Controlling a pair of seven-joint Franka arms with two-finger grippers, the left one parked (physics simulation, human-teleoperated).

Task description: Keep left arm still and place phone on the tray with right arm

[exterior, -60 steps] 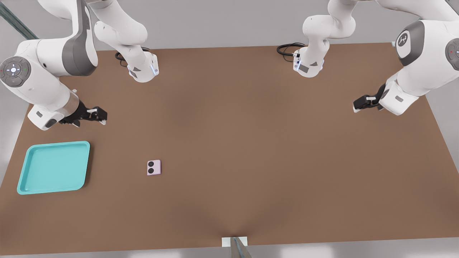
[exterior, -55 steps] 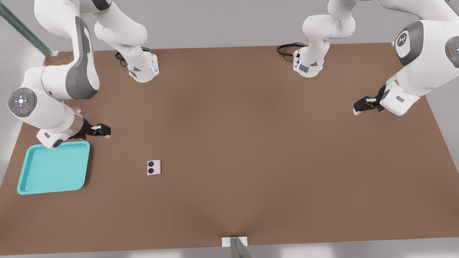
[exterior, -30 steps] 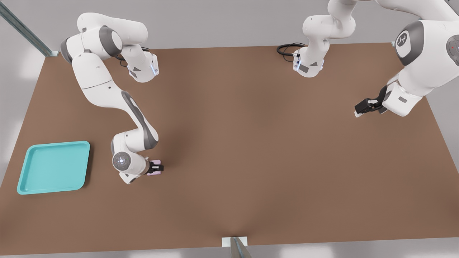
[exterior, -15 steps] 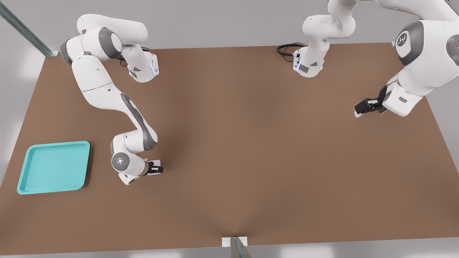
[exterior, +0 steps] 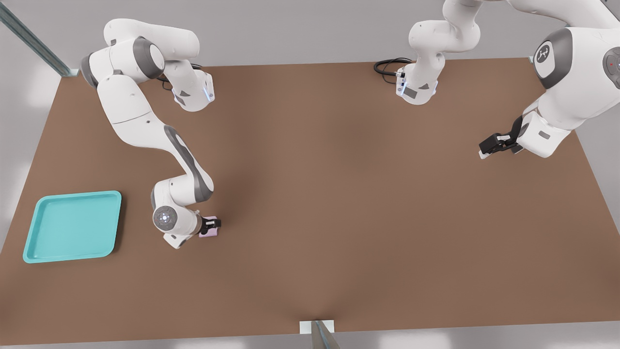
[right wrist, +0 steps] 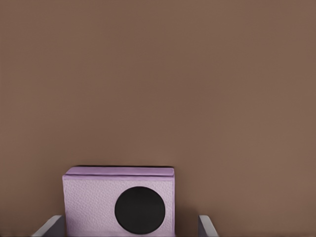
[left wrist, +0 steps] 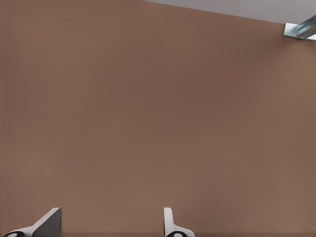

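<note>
The pale pink-lilac phone (exterior: pixel 209 233) lies flat on the brown table, to the front view's right of the turquoise tray (exterior: pixel 72 227). My gripper (exterior: pixel 213 225) on the right arm (exterior: pixel 145 126) is low over the phone. In the right wrist view the phone (right wrist: pixel 98 205) shows one round black lens. It sits between the fingers of my gripper (right wrist: pixel 129 223). One fingertip (right wrist: pixel 52 224) is close to the phone's side and the other stands off with a gap. The gripper is open. The tray holds nothing.
Both arm bases (exterior: pixel 193 94) (exterior: pixel 416 87) stand at the table's far edge with a black cable (exterior: pixel 387 65) beside one. A white bracket (exterior: pixel 317 327) sits at the near edge and a metal strut (exterior: pixel 29 41) at the far corner.
The right arm swung from near the tray over to the phone and came down around it. In the last half second the gripper only shifted slightly; the phone has stayed on the table.
</note>
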